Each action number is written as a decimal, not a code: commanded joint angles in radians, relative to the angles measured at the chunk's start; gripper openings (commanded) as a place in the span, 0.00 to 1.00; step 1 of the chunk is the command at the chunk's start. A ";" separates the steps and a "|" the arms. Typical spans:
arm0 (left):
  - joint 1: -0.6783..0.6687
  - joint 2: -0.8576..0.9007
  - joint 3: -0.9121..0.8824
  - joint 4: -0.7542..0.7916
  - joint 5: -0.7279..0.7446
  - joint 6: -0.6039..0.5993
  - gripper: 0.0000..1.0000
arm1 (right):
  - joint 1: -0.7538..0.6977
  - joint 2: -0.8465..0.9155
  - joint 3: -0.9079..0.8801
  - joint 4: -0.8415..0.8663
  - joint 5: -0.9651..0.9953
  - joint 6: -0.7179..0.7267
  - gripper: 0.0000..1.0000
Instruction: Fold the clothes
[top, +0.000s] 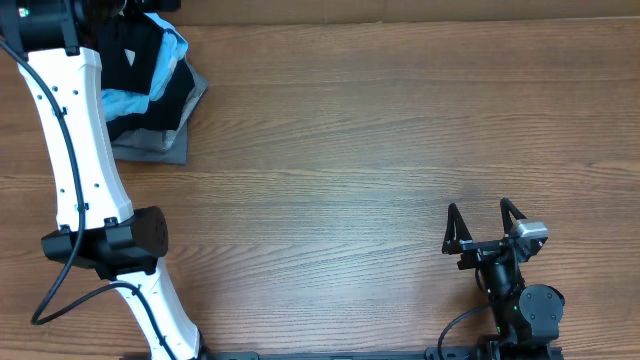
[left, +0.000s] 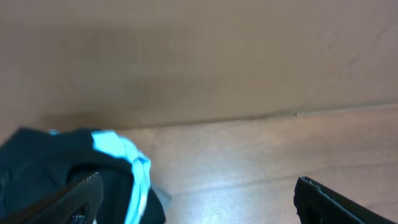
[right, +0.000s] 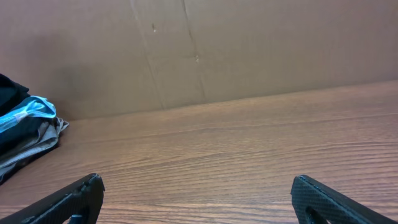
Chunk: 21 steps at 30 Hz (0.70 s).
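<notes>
Pickup stage: left end effector (left: 198, 198) open over black shirt (top: 135, 50) in pile (top: 152, 142), right end effector (top: 482, 222) open, idle; next move likely needs a pinch on that shirt only.

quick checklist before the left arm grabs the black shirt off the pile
1. left gripper open: ok, jaws wide.
2. left gripper at the black shirt: not yet, still high above the table.
3. black shirt free of the blue shirt: not ok, the two lie bunched together on the grey garment.
4. finger touching the fabric: cannot tell.
5. right gripper open and away from the pile: ok.
6. bare table to spread the shirt on: ok.
</notes>
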<state>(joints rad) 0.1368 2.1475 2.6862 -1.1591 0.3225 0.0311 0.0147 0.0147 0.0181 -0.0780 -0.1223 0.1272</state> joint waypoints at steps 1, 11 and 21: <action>-0.014 -0.123 -0.013 -0.040 0.010 -0.009 1.00 | 0.005 -0.012 -0.010 0.006 0.015 0.004 1.00; -0.080 -0.568 -0.556 0.003 -0.075 0.040 1.00 | 0.005 -0.012 -0.010 0.006 0.015 0.004 1.00; -0.087 -1.013 -1.570 0.860 -0.086 0.038 1.00 | 0.005 -0.012 -0.010 0.006 0.015 0.004 1.00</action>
<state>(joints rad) 0.0479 1.2263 1.3575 -0.4522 0.2508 0.0578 0.0147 0.0147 0.0181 -0.0780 -0.1223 0.1272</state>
